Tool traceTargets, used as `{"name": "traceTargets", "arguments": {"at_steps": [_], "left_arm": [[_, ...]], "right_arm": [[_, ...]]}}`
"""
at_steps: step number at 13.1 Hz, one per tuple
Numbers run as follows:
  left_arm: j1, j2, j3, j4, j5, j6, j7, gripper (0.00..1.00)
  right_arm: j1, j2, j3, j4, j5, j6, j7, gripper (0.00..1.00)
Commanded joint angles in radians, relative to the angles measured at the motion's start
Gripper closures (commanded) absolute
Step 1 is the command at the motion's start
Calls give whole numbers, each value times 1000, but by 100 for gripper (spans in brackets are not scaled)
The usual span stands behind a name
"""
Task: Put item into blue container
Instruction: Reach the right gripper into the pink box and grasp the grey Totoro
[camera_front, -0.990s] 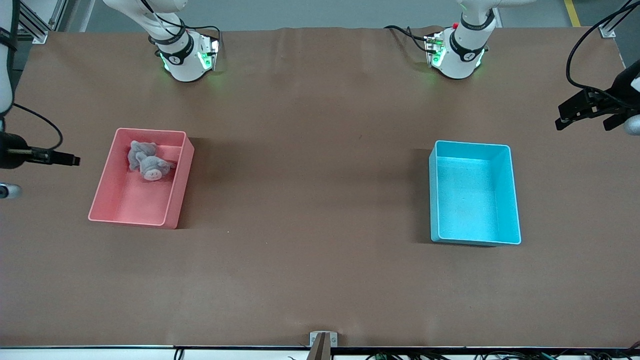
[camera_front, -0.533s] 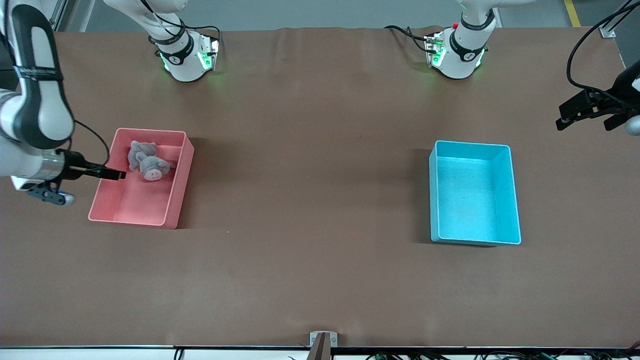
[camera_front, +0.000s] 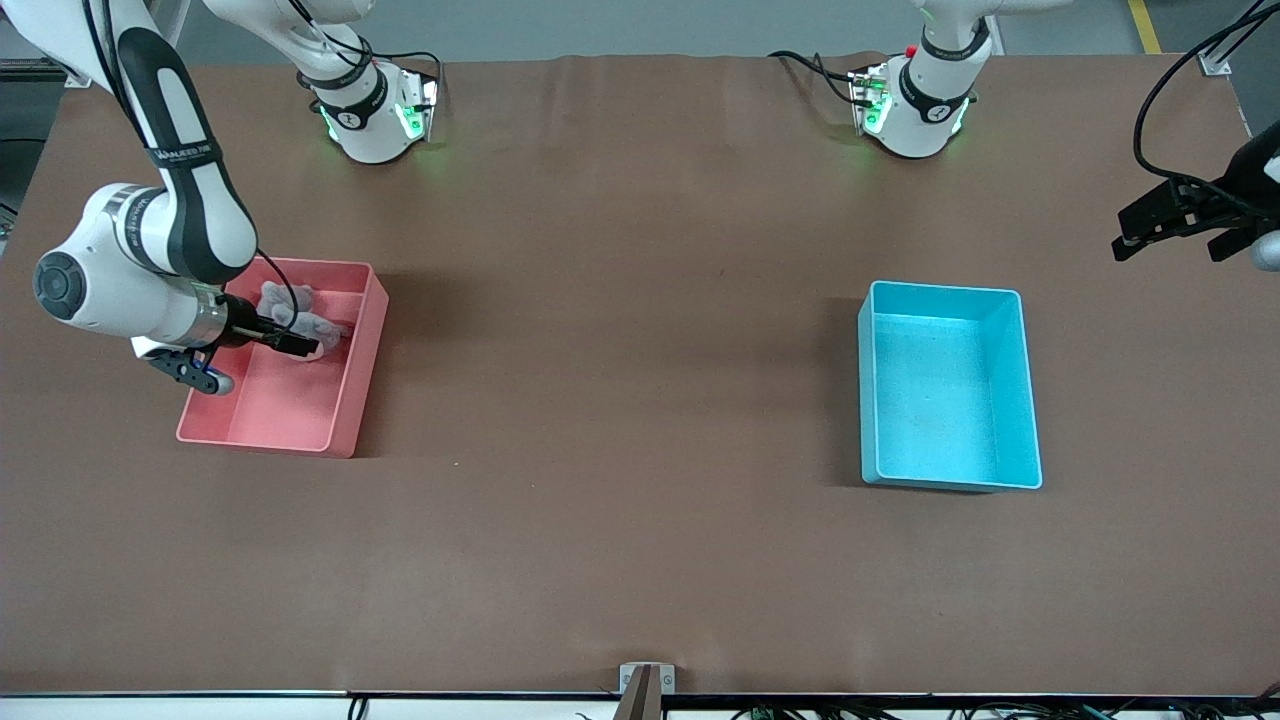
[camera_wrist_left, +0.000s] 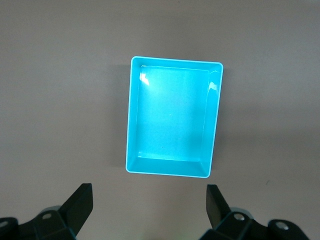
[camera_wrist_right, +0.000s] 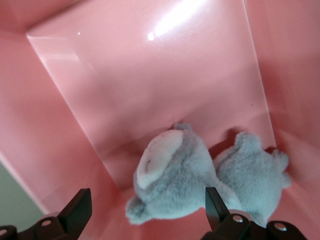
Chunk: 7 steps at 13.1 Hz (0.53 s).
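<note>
Grey plush toy (camera_wrist_right: 200, 180) (half-hidden in front view) sits below the right pincer's (camera_wrist_right: 145, 210) spread fingers.

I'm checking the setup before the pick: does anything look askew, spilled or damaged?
Nothing stands out. The grey plush toy lies on its side in the pink bin, with the open right gripper over it. The blue container sits empty and square. The left gripper waits open above it.

White arms (camera_front: 150, 250), black bands, green-lit bases (camera_front: 375, 120)
</note>
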Motion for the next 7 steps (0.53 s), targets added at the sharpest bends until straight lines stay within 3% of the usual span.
{"name": "traceTargets", "arguments": {"at_steps": [1, 5, 7], "left_arm": [[1, 9, -1, 24, 6, -19, 5, 0], [-4, 9, -1, 24, 6, -19, 5, 0], [-4, 9, -1, 24, 6, -19, 5, 0]], "right_arm": [[7, -1, -2, -44, 6, 43, 11, 0], [11, 50, -2, -57, 6, 90, 13, 1], [11, 70, -2, -59, 6, 86, 16, 14]]}}
